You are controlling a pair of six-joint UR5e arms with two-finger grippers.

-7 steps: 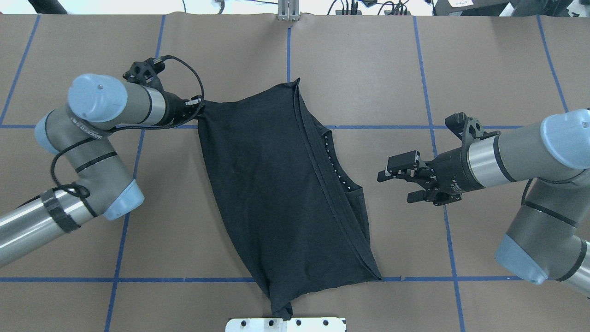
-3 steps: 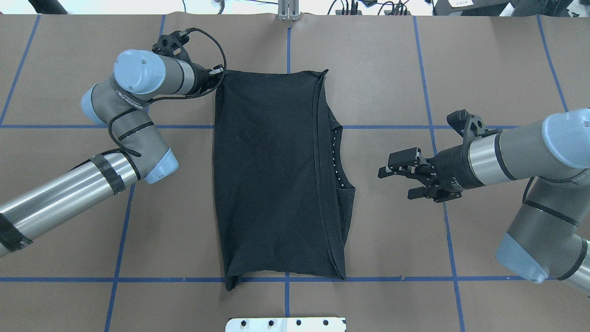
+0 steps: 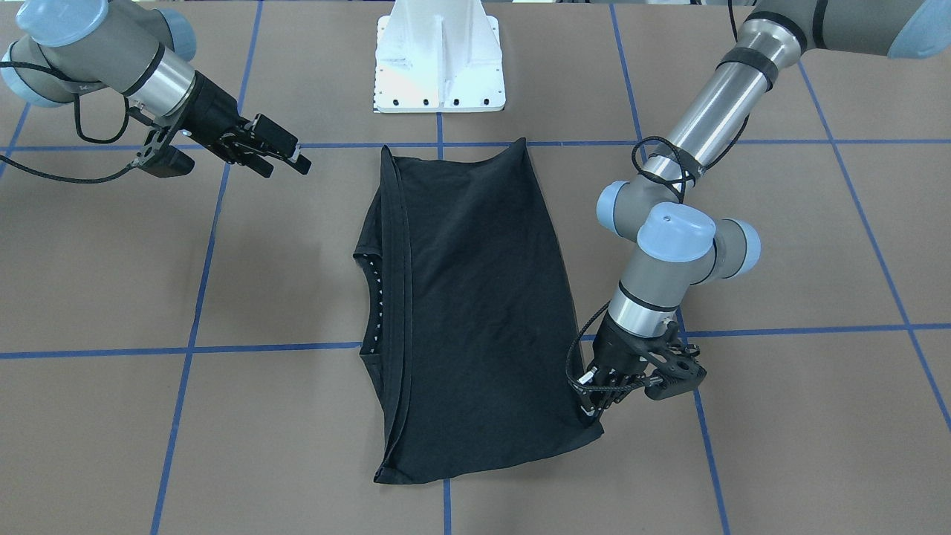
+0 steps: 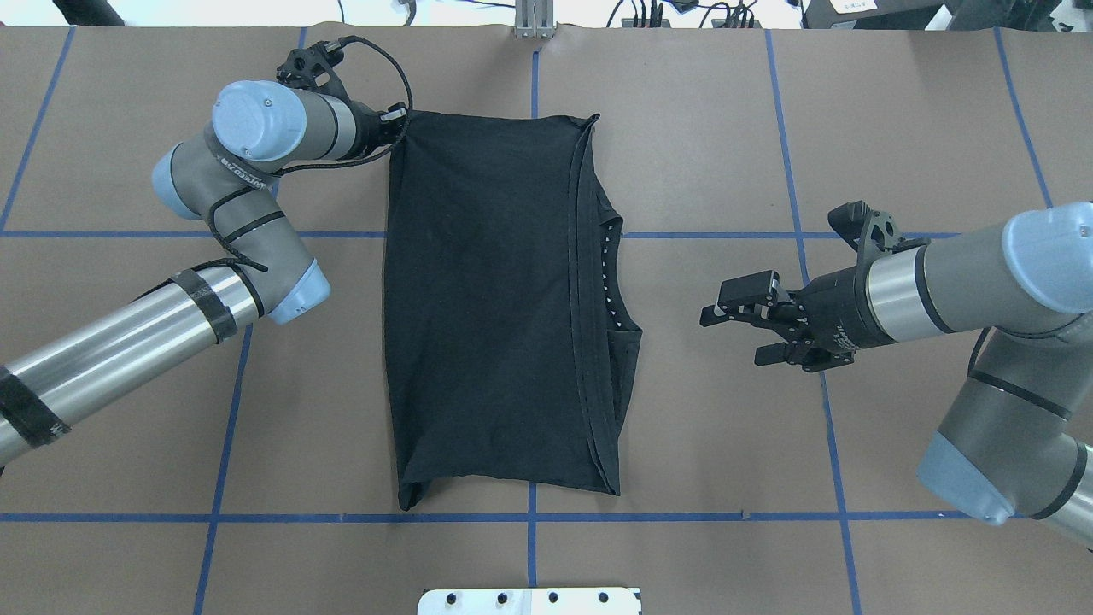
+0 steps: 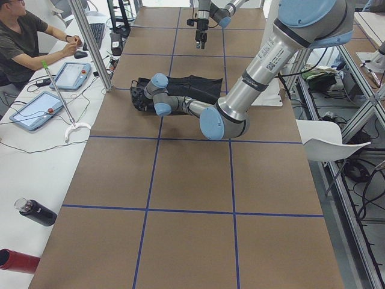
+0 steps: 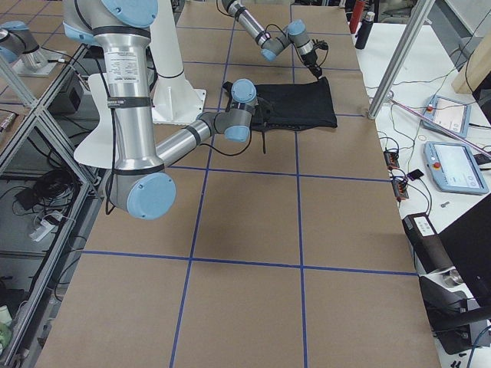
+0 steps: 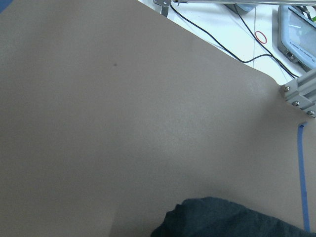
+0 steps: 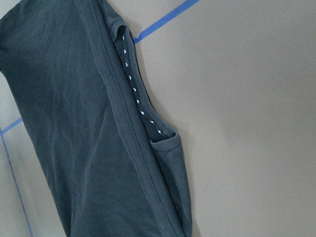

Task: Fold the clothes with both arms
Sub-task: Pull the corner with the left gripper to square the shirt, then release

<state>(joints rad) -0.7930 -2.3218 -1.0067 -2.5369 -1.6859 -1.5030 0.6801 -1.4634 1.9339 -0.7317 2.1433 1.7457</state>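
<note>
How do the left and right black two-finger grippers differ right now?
The left gripper is shut on the far corner of the black T-shirt; the right gripper is open and holds nothing. The left gripper touches the cloth; the right gripper is apart from it, off its collar side. Both are small, black and two-fingered.

The surface is brown and flat. Thin blue lines make big squares on it. Beside it is a long white desk with a tablet on it, and a person sits there. A black bottle and a red bottle lie on the desk. A white chair stands on the other side, near wires on the floor.
</note>
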